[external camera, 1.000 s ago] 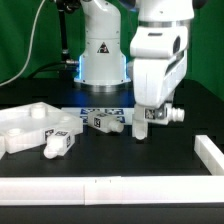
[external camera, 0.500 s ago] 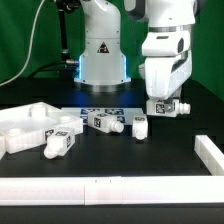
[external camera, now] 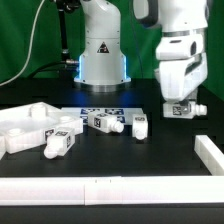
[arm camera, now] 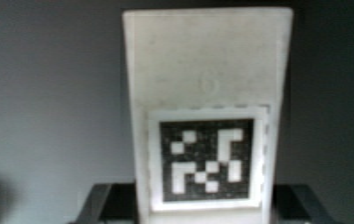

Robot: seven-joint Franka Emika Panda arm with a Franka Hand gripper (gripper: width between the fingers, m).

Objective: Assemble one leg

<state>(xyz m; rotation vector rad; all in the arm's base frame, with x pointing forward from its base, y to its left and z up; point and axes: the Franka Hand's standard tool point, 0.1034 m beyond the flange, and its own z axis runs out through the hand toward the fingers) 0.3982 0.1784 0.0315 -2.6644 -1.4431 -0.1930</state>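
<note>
Now the jaws pinch one leg (external camera: 183,109) above the counter (external camera: 150,158) at three o'clock, so carrying seems in hand, and next it likely gets set down there.

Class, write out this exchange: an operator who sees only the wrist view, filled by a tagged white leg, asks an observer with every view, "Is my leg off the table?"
Observer: It seems so. The gripper holds the leg sideways above the table.
Operator: Other legs?
Observer: Three lie towards the exterior view's left: near leg, middle leg, far leg.
Operator: The panel?
Observer: The panel lies at the exterior view's far left, beside the near leg.
</note>
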